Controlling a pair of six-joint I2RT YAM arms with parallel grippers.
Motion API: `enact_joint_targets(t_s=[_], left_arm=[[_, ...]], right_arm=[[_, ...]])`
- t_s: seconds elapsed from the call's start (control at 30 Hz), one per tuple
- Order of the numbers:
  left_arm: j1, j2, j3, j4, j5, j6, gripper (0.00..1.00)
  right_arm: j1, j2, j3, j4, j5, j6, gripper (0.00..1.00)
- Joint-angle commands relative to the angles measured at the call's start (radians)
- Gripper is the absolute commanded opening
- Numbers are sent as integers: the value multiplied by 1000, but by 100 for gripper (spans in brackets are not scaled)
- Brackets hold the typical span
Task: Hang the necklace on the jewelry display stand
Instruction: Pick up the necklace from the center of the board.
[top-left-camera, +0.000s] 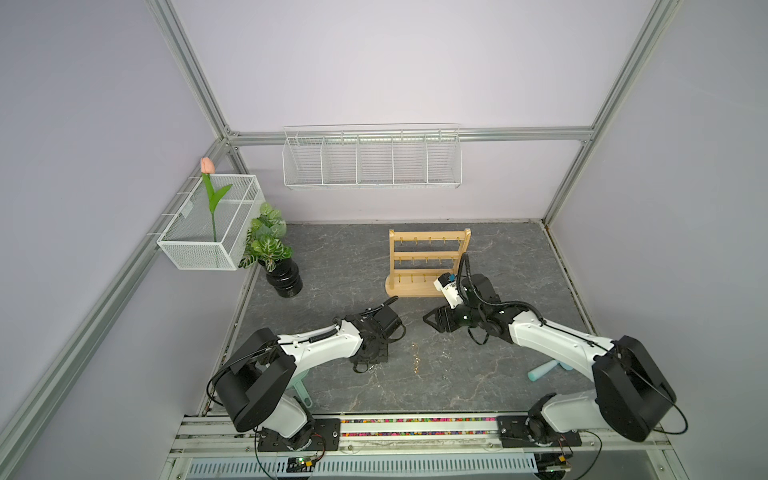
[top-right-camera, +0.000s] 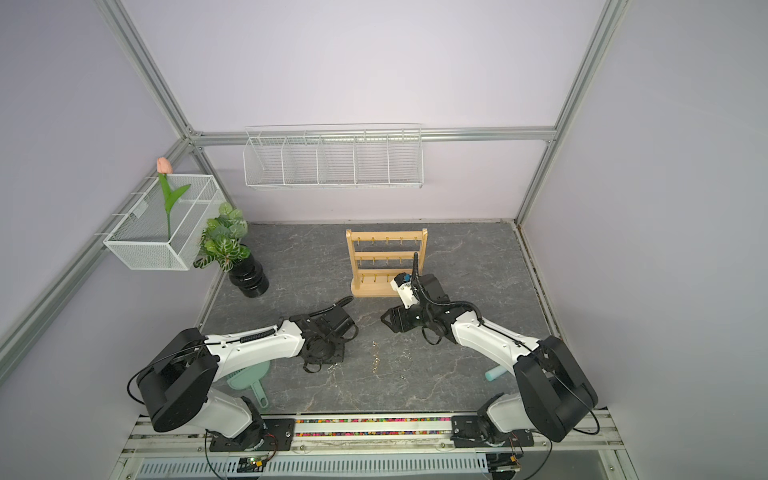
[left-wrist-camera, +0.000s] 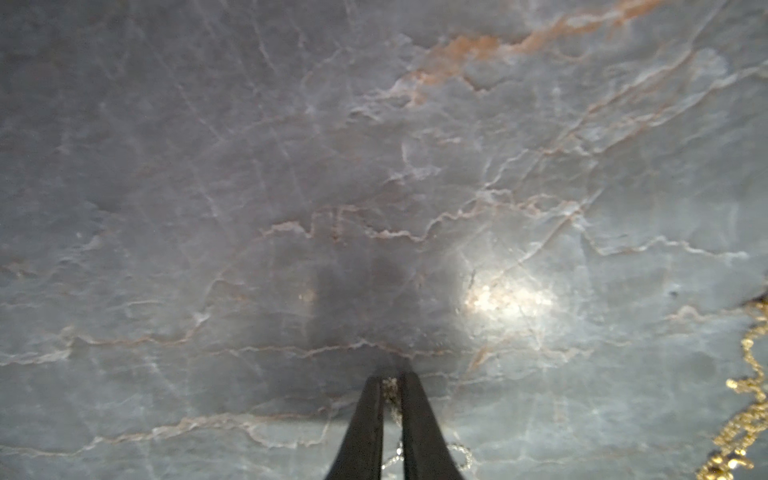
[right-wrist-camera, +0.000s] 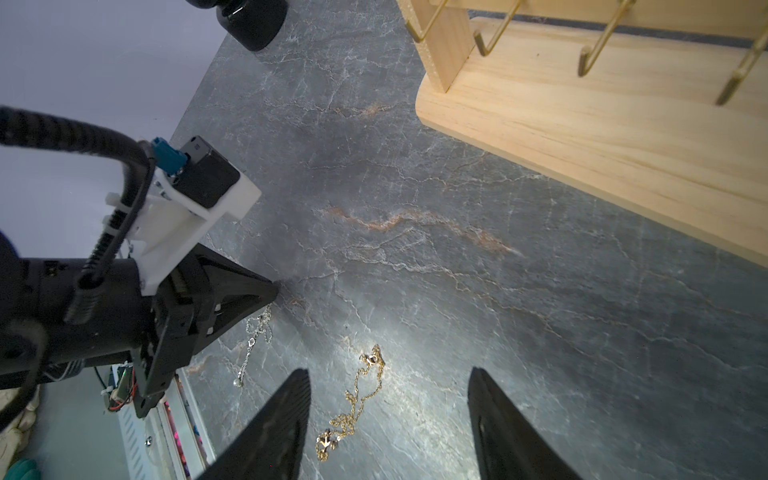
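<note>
The jewelry display stand (top-left-camera: 428, 262), light wood with gold hooks, stands at the back of the table; its base (right-wrist-camera: 602, 137) shows in the right wrist view. A thin silver necklace (right-wrist-camera: 254, 334) lies on the table, one end between the tips of my left gripper (left-wrist-camera: 390, 379), which points almost straight down and is still slightly open around it. A gold necklace (right-wrist-camera: 358, 397) lies loose just right of it, seen in both top views (top-left-camera: 415, 358) (top-right-camera: 376, 358). My right gripper (right-wrist-camera: 390, 374) hovers open above the gold necklace, in front of the stand, holding nothing.
A black vase with a leafy plant (top-left-camera: 284, 278) stands at the back left beside a white mesh basket (top-left-camera: 208, 245) holding a tulip. A white wire basket (top-left-camera: 370, 160) hangs on the back wall. A teal scoop (top-right-camera: 249, 380) and a teal cylinder (top-left-camera: 542, 370) lie under the arms.
</note>
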Motion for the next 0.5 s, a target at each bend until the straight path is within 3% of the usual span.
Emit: enact_joint_targets(t_s=[0.0,0.47], left_arm=[[-18,87,-67,21,64,-17,17],[-17,119,-92,19,78,-32,2]], right_arm=[[8,-9,22,0,10,2,63],[9,-20,28,-12,12,-4,60]])
